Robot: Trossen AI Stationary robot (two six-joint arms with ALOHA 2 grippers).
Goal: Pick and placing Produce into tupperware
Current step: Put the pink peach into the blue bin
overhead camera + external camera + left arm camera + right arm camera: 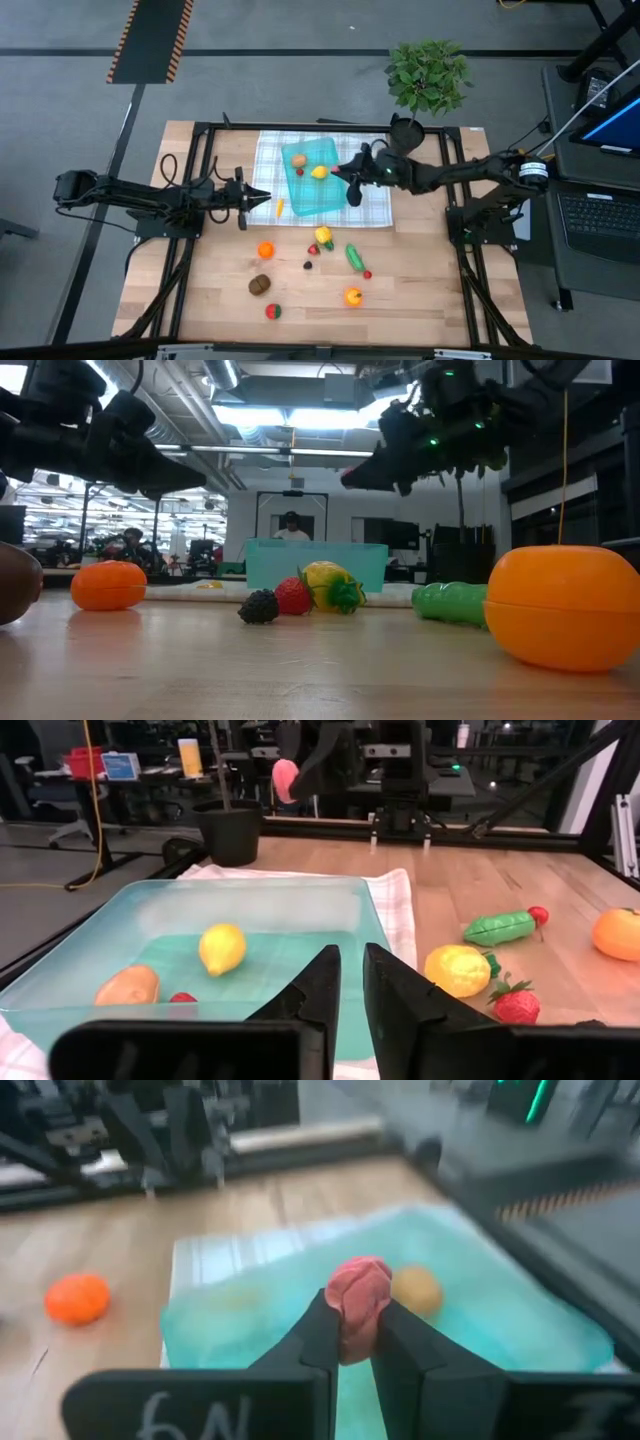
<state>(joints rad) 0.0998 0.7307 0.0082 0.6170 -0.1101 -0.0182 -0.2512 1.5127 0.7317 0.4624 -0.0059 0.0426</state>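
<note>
Two arms flank the teal tupperware (318, 190), whose long axis runs near-to-far on the checked cloth (270, 160). Right gripper (350, 1342), above the tupperware's right edge, is clamped on a pink fruit (359, 1302). Left gripper (266, 200), just left of the tupperware, holds nothing, fingers slightly apart. Lemon (319, 172) and potato (298, 159) lie inside.

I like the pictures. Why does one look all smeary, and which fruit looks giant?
The right wrist view is blurred behind the pink fruit in the right pincer. In the low view, the orange fruit nearest the camera looks giant, and ceiling lights glare.
</note>
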